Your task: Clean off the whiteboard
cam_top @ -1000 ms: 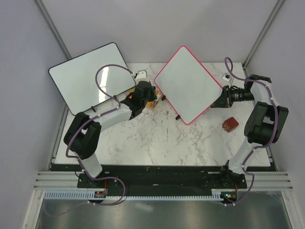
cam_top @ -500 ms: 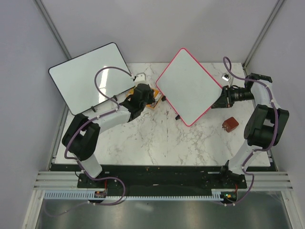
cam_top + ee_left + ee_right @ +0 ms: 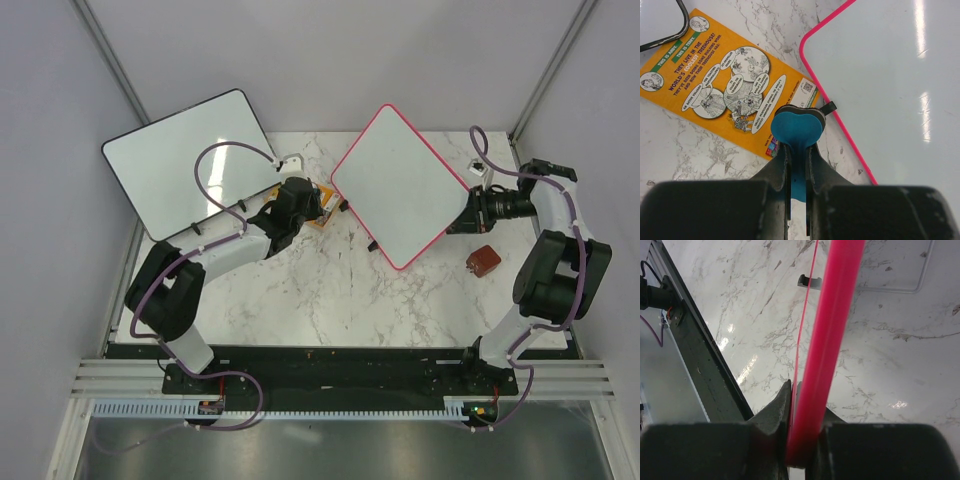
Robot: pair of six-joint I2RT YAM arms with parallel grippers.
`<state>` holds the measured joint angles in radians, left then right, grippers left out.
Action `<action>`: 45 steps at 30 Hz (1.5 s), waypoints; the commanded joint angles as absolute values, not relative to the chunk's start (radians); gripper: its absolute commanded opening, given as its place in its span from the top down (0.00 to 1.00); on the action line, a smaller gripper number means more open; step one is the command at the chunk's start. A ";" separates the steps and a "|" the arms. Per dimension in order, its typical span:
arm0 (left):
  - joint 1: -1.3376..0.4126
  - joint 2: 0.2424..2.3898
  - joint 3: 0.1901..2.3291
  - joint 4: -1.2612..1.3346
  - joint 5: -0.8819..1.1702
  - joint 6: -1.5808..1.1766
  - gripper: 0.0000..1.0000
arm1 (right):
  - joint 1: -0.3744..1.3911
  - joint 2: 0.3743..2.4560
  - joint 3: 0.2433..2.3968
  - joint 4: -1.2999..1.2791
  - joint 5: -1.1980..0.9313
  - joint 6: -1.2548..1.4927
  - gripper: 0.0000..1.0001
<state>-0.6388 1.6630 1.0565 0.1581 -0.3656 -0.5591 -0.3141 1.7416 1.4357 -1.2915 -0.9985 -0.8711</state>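
The whiteboard [image 3: 400, 185] is a square white board with a pink frame, held tilted above the marble table, its face blank. My right gripper [image 3: 465, 212] is shut on its right corner; in the right wrist view the pink frame [image 3: 837, 315] runs up from between the jaws of that gripper [image 3: 805, 425]. My left gripper [image 3: 318, 208] is shut on a blue eraser [image 3: 797, 127] with a dark pad. It hovers beside the whiteboard's [image 3: 890, 75] left corner, over an orange booklet [image 3: 725, 95].
A larger black-framed whiteboard [image 3: 190, 160] leans at the back left. A small white part of the left arm shows beside it. A red-brown block [image 3: 483, 261] sits on the table at the right, near the right arm. The front rail [image 3: 340, 365] runs along the near edge.
The right gripper has shifted the pink-framed whiteboard slightly to the right and nearer. The left gripper with the eraser has drifted a little nearer.
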 commanded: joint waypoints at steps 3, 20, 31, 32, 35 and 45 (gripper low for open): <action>-0.641 1.620 1.052 0.176 -0.384 -0.505 0.98 | -0.298 1.735 1.393 -1.408 -0.934 -0.927 0.77; -0.643 1.457 0.868 0.006 -0.373 -0.538 0.98 | -0.299 1.749 1.414 -1.377 -0.945 -0.900 0.56; -0.641 1.538 0.934 -0.422 -0.364 -0.629 0.75 | -0.396 1.694 1.396 -1.371 -0.799 -0.972 0.48; -0.643 1.545 0.939 -0.429 -0.362 -0.638 0.67 | -0.405 1.681 1.394 -1.371 -0.784 -0.979 0.48; -0.643 1.548 0.942 -0.433 -0.359 -0.644 0.39 | -0.429 1.652 1.385 -1.373 -0.767 -0.991 0.46; -0.684 1.491 1.003 -0.356 -0.292 -0.558 0.01 | -0.452 1.620 1.378 -1.367 -0.749 -0.989 0.42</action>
